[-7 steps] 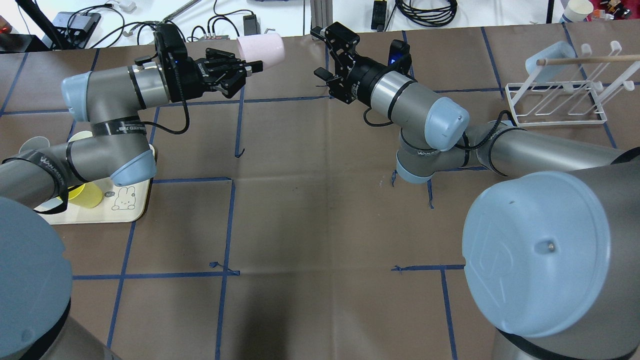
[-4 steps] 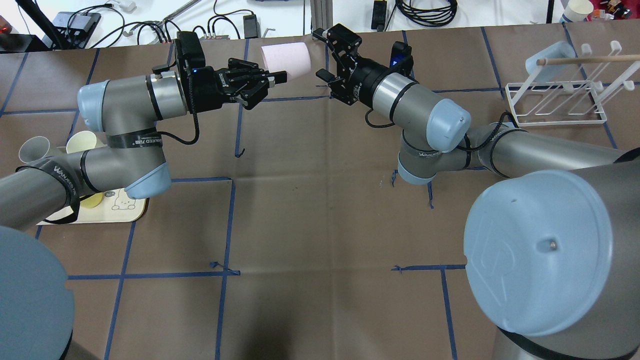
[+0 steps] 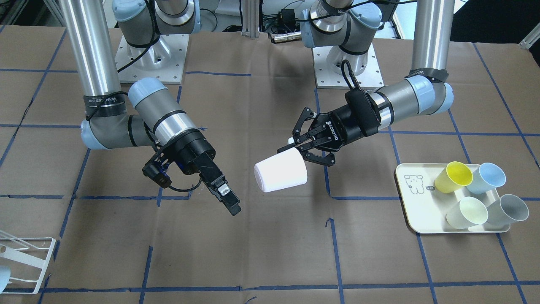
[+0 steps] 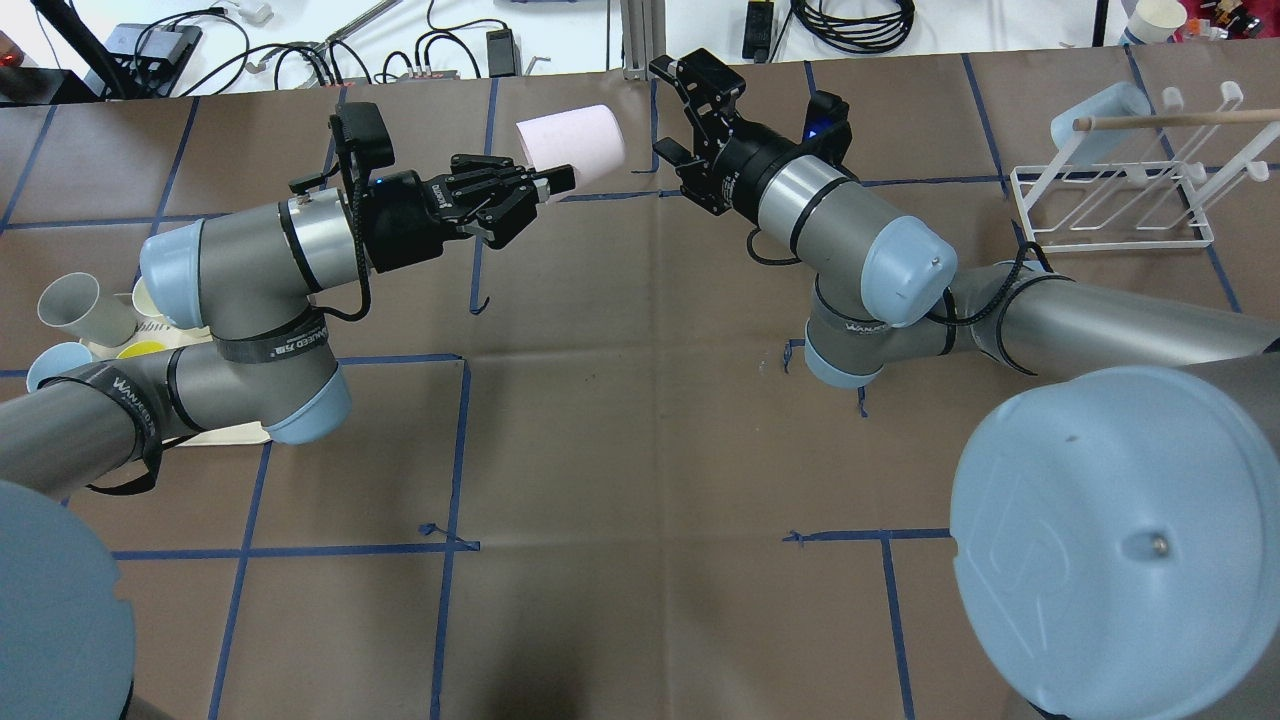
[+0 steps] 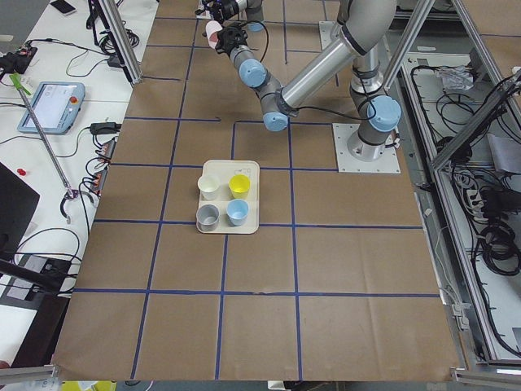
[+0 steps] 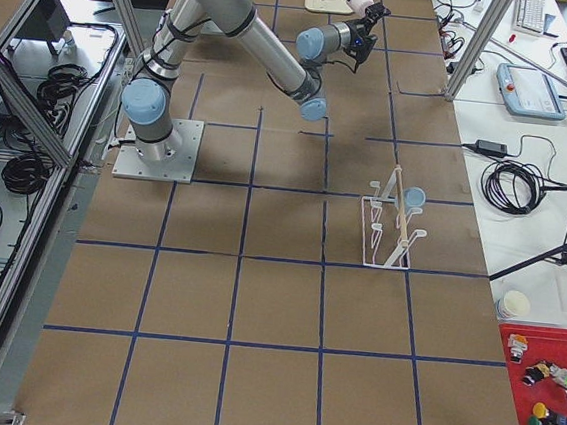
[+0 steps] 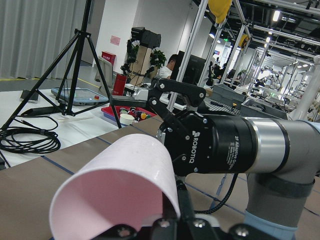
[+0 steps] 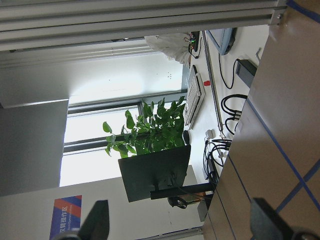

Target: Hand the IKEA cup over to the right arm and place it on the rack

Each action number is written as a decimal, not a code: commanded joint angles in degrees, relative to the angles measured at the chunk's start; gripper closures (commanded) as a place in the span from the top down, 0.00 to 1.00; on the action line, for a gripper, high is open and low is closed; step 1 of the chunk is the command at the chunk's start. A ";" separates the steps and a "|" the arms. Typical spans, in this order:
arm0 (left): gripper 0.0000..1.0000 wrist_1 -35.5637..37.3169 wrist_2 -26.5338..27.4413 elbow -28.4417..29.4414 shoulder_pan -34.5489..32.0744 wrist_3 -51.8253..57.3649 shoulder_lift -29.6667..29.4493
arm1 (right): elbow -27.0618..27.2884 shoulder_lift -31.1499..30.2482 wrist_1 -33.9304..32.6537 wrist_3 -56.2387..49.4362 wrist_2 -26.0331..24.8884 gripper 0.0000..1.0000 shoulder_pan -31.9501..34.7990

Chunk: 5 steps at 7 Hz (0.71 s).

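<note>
My left gripper (image 4: 550, 178) is shut on the rim of a pale pink cup (image 4: 572, 145) and holds it on its side in the air, bottom towards my right gripper. The cup looks white in the front view (image 3: 280, 172) and fills the lower left of the left wrist view (image 7: 120, 185). My right gripper (image 4: 682, 110) is open and empty, a short gap to the right of the cup, its jaws spread towards it. It also shows in the front view (image 3: 225, 196). The white wire rack (image 4: 1110, 205) stands at the far right of the table.
A pale blue cup (image 4: 1100, 115) hangs on the rack beside a wooden rod. A cream tray (image 3: 422, 211) with a bear drawing holds yellow, blue, pale green and grey cups near my left arm. Cables and power supplies lie beyond the table's far edge.
My left gripper has carried the pink cup to the right and slightly nearer, close to my right gripper. My right gripper has shifted a little to the right and stayed open.
</note>
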 commanded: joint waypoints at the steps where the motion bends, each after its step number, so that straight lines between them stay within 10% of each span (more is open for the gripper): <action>1: 0.00 2.41 0.55 1.16 0.17 -2.84 -1.12 | 1.77 -1.94 -0.30 -0.35 -3.49 1.00 0.49; 5: 0.00 2.58 2.73 2.84 -0.71 -3.19 -3.06 | 1.60 -2.39 -0.83 -0.09 -11.92 1.00 5.49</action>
